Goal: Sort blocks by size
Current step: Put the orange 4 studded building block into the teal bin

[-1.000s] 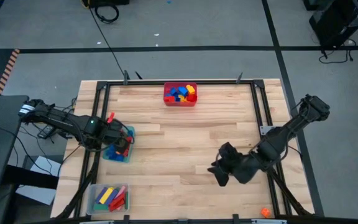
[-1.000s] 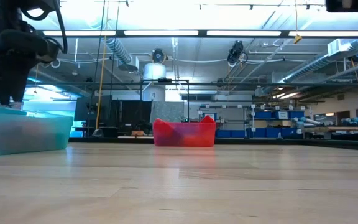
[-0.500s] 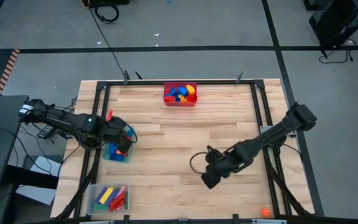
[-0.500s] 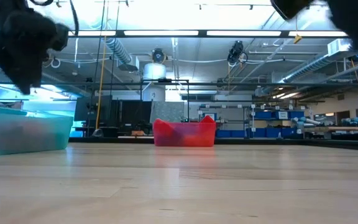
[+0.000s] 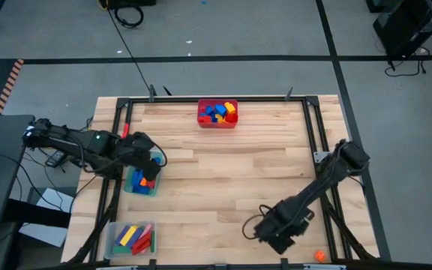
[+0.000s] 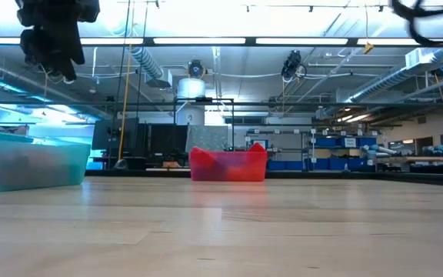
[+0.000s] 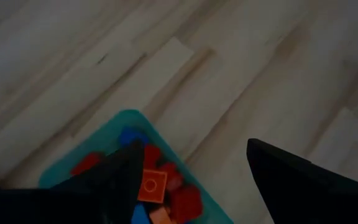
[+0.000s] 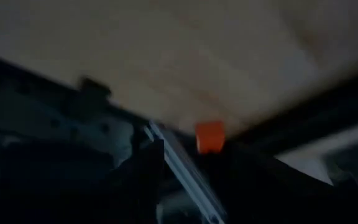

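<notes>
Three bins hold blocks: red bin (image 5: 217,115) at the counter's (image 5: 231,180) far edge, teal bin (image 5: 140,182) and clear bin (image 5: 130,238) along the left edge. One orange block (image 5: 319,256) lies off the near right corner. Left gripper (image 5: 150,157) hovers over the teal bin, fingers (image 7: 291,180) spread, empty. Right gripper (image 5: 276,229) is near the near edge; grip unclear.

The wooden table (image 5: 223,172) carries a red bin (image 5: 217,114), a teal bin (image 5: 141,182) and a clear bin (image 5: 130,239).

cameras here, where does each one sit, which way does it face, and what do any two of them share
High view: overhead, straight down on the table; both arms, left gripper, right gripper.
Low view: table height, level across to the red bin; left gripper hangs at top.
Left wrist view: down past open fingers into the teal bin.
Right wrist view: toward the table edge and an orange block.
Shared: the teal bin shows in high, low and left wrist views.
</notes>
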Controlling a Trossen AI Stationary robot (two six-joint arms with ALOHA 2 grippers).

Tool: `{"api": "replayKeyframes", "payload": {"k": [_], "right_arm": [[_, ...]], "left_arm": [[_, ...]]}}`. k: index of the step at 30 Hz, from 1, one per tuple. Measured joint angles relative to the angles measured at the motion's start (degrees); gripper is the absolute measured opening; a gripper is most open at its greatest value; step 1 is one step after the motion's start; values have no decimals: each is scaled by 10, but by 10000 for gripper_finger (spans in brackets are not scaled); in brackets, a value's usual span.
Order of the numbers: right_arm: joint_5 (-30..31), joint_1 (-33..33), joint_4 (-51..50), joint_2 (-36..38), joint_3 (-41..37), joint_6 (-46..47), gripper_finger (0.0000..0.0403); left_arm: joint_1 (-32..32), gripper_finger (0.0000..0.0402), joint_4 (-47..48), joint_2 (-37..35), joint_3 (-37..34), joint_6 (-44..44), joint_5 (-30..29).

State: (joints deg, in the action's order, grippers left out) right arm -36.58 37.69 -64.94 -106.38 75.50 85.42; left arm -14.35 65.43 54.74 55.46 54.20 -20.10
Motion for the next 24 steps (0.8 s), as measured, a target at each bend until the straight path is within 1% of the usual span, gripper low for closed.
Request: {"api": "replayKeyframes", "payload": {"k": [2,8,11,15,19,24], "right_arm": [[-34,10,1,-17,0,-5,213],[-96,40,2,-69,0,-30,261],[-112,52,-2,-92,0,-59,290],[-115,63,-18,-119,0,-99,318],[-125,68,-6,-143,-5,-146,332],[-164,77,20,-155,-34,-169,328]], "left_arm": [[0,291,-4,0,1,-13,-6],[0,291,-18,0,1,-43,-21],[0,291,-19,0,1,-45,-25],[0,291,-19,0,1,-44,-25],[0,291,-23,0,1,-42,-25],[0,291,-34,0,1,-19,-25]]}}
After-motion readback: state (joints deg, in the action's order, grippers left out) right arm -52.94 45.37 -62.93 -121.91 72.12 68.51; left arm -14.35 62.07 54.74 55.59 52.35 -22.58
